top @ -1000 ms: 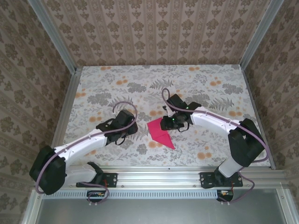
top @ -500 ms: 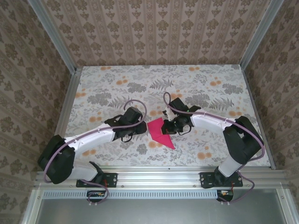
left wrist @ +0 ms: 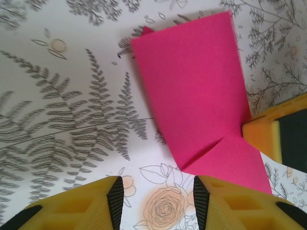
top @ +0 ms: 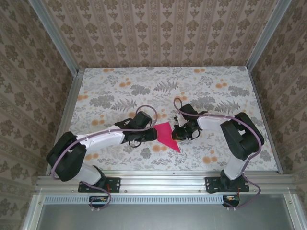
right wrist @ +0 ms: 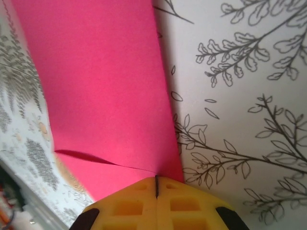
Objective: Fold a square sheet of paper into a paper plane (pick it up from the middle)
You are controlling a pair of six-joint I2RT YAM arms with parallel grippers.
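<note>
The square sheet of paper (top: pixel 165 133) lies near the table's middle, magenta-pink and folded narrower, with a point toward the near edge. In the left wrist view the paper (left wrist: pixel 192 91) shows a diagonal crease low down. My right gripper (top: pixel 178 135) is at its right edge. Its jaws (right wrist: pixel 156 184) are shut and pinch the paper (right wrist: pixel 96 86) where the crease ends. The paper's far part looks slightly raised. My left gripper (top: pixel 152 134) sits at the paper's left edge. It stands open (left wrist: pixel 158 201) over a printed flower, and its right finger overlaps the paper's lower corner.
The flower-patterned tablecloth (top: pixel 120 91) covers the table, and the papered walls (top: pixel 158 33) close in three sides. A metal rail (top: pixel 158 179) runs along the near edge. The right gripper's yellow finger (left wrist: pixel 264 134) shows in the left wrist view.
The left arm has swung right until its gripper reaches the paper's left edge. The right gripper has closed on the paper's right edge and shifted slightly right.
</note>
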